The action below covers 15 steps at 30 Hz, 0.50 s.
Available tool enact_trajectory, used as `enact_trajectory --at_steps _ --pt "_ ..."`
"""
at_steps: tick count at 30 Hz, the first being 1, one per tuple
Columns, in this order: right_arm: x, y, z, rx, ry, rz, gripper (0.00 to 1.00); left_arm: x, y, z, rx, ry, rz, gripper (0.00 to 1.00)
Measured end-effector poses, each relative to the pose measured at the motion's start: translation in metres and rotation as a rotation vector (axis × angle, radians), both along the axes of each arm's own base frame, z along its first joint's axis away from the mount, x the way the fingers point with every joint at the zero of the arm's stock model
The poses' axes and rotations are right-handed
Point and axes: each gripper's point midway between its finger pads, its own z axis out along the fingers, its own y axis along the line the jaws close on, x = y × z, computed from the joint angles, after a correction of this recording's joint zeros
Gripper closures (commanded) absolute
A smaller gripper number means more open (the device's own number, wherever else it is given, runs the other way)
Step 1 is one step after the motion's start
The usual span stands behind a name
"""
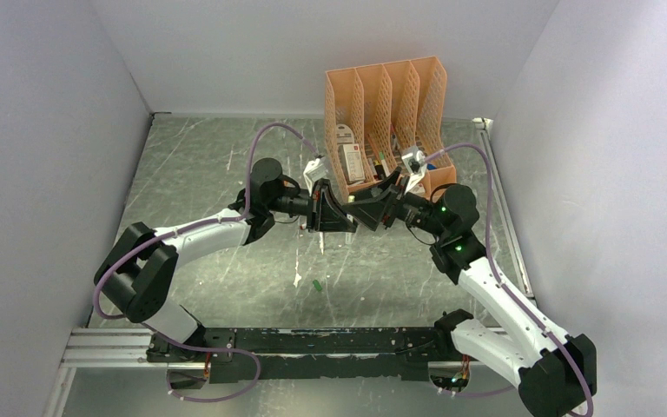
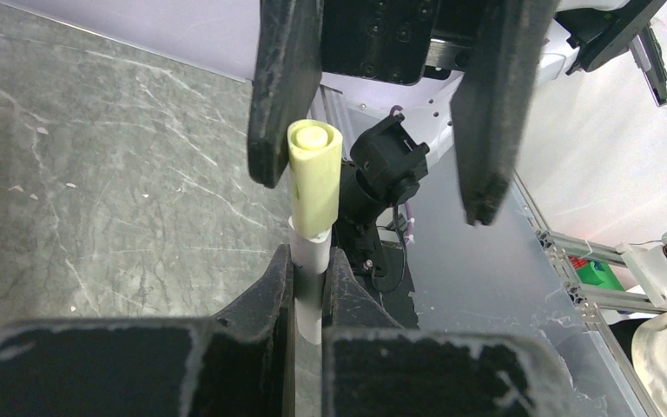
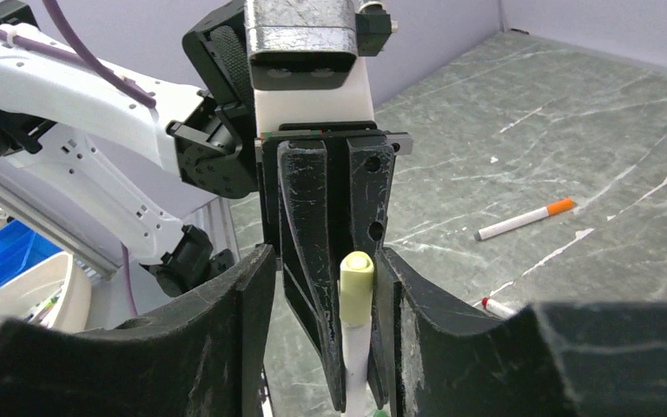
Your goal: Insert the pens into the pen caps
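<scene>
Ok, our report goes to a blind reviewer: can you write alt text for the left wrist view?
The left pincer grips a white pen whose yellow cap sticks out between the open fingers of the right pincer, above a grey marbled table.

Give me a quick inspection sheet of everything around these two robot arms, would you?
Surface: grey marbled table, scuffed white.
Job's things: white pen with a yellow-green cap on its end; pen with an orange end lying flat; loose green cap on the table.
Clutter: peach organiser at the back, a few items inside.
Grippers: left gripper, jaws clamped on the white pen; right gripper, jaws open either side of the yellow-green cap.
Cables: purple cable looped along each arm.
Surroundings: pale walls on three sides; metal rail at the near edge.
</scene>
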Motion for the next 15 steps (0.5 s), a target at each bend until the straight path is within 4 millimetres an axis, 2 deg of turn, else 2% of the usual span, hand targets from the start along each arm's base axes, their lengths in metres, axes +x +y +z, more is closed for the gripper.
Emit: enact_trajectory --at_steps 8,15 --pt "0.0027 -0.0011 -0.0057 -0.011 0.029 -0.018 0.48 0.0016 -0.0003 -0.0012 0.004 -0.001 0.01 0.93" --pt "0.0021 0.0003 -0.0059 -0.002 0.046 -0.008 0.48 0.0021 -0.0003 -0.0025 0.009 0.002 0.013 0.93"
